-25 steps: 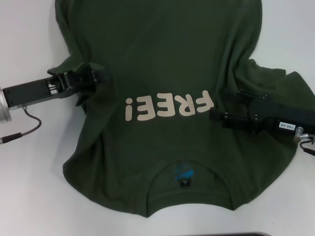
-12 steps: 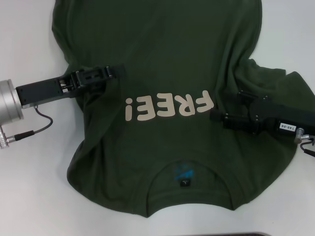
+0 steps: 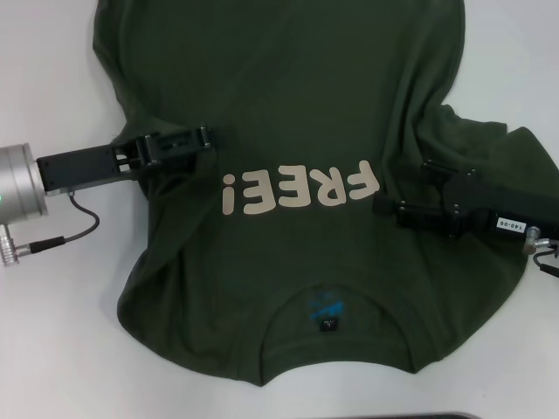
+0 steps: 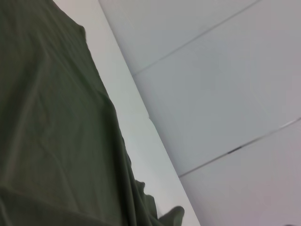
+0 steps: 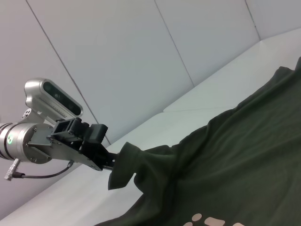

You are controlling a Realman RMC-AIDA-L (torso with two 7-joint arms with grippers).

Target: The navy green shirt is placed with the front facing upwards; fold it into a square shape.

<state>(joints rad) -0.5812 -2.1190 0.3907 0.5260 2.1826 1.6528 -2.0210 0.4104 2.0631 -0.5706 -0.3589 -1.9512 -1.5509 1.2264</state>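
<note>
We judge the step in hand to be the inward fold of the sleeves toward the body of the large dark olive-green cotton T-shirt, which lies front up on the white tabletop, cream "FREE!" lettering showing and the round collar toward the robot. On the left, the left tool is clamped on a pinch of the left sleeve fabric; the right wrist view shows that cloth raised clear of the surface and hanging from the tool. On the right, the right tool lies low on the shirt just beside the first letter of the print, with bunched fabric piled beside it; we cannot tell how its fingers stand. The next move, in our judgement, calls for carrying the lifted sleeve across onto the chest, laying it flat, and releasing only when the new edge runs straight. The left shirt edge is uneven and creased. Bare tabletop lies open to the left of the shirt, giving room for withdrawal; the right tool has cloth under and around it, so a snag is possible there.
</note>
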